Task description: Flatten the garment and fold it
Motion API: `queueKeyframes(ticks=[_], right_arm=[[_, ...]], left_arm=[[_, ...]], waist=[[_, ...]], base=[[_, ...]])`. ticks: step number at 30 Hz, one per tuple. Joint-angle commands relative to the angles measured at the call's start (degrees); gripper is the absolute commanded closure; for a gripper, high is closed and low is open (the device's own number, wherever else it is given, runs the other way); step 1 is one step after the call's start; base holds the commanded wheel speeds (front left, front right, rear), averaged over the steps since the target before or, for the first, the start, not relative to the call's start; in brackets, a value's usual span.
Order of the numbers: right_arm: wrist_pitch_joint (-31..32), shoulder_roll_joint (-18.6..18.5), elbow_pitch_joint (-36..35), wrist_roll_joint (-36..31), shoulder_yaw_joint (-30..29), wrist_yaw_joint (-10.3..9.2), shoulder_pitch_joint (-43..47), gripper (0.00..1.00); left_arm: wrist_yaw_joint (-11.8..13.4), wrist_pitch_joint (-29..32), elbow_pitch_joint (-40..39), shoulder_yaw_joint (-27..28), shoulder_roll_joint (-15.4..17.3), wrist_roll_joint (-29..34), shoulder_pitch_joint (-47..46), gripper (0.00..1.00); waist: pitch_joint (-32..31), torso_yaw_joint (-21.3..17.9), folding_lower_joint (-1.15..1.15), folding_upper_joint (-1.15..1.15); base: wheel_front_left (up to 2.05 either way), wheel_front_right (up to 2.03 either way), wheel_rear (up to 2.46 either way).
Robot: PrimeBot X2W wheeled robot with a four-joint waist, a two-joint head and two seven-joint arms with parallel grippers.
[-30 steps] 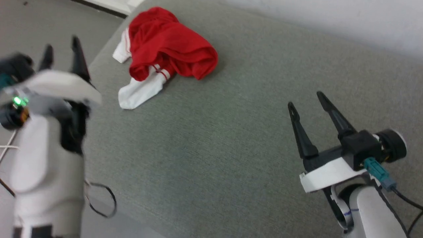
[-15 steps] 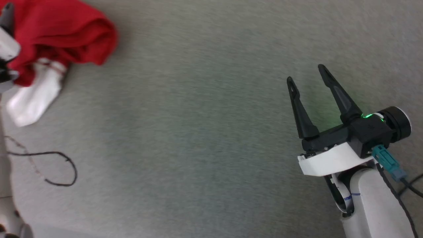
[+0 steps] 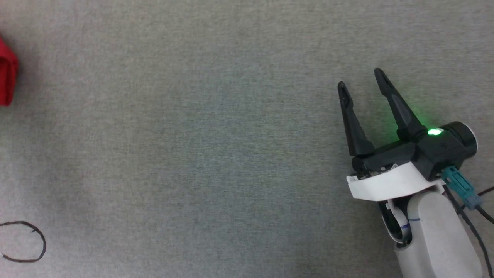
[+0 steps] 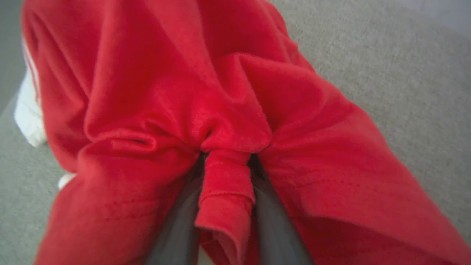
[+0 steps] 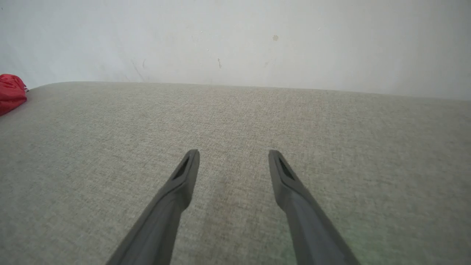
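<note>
Lying bunched in deep folds on the grey fabric-covered surface (image 3: pixel 193 135), the garment (image 4: pixel 235 110) is seen close up in the left wrist view as a heap of red cloth. A white sleeve (image 4: pixel 27 117) shows at the heap's left edge in that view, with thin white stripes just above it. A narrow hemmed fold of the red cloth is pinched between the two dark fingers (image 4: pixel 176 228) of the left gripper (image 4: pixel 226 162); the fingertips are buried in the puckered cloth, and the jaws are drawn in against the fold. In the head view a small red part of the garment is caught at the far left edge, well apart from the right gripper (image 3: pixel 359 78), which is held at the right side over bare surface. Its two long fingers are spread apart with nothing between them, pointing up and slightly left in that view. A green light (image 3: pixel 434 132) is lit on its black body, and a teal connector (image 3: pixel 459 187) with a dark lead is plugged in beside the pale forearm (image 3: pixel 436 231). A loop of thin black cable (image 3: pixel 38 241) is seen against the surface at the lower left of the head view. In the right wrist view the spread fingers are pointed along the surface toward a pale wall (image 5: pixel 235 36), and a bit of the red cloth is visible at the far left, near the surface's rounded far edge.
</note>
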Motion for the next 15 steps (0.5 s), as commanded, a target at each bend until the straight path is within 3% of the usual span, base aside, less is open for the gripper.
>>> queueKeyframes(ticks=[1, 5, 9, 15], right_arm=[[0.00, -0.50, 2.04, 0.55, -0.46, -0.13, 1.09, 0.00], [-0.49, -0.50, 4.12, 1.78, -0.96, -0.13, 2.84, 0.00], [-0.91, -0.50, 5.60, 3.43, -2.03, -0.13, 5.50, 0.00], [-1.15, -0.49, 6.23, 4.64, -3.44, -0.13, 8.90, 0.00]], left_arm=[[1.01, -3.46, 0.84, -0.80, -1.08, 2.15, 2.73, 1.00], [1.42, -16.97, 0.89, -0.93, 1.30, 7.69, 3.20, 1.00], [-0.59, -28.99, 2.37, -0.97, 3.09, 10.04, 2.09, 1.00], [-4.86, -38.25, 1.63, -3.93, 4.39, 12.06, -1.03, 1.00]], waist=[[-5.06, 0.08, 0.00, 0.00], [-12.93, 0.59, 0.00, 0.00], [-20.76, 0.11, 0.00, 0.00], [-27.67, -0.97, 0.00, 0.00]], base=[[0.00, 0.00, 0.00], [0.00, 0.00, 0.00], [0.00, 0.00, 0.00], [0.00, 0.00, 0.00]])
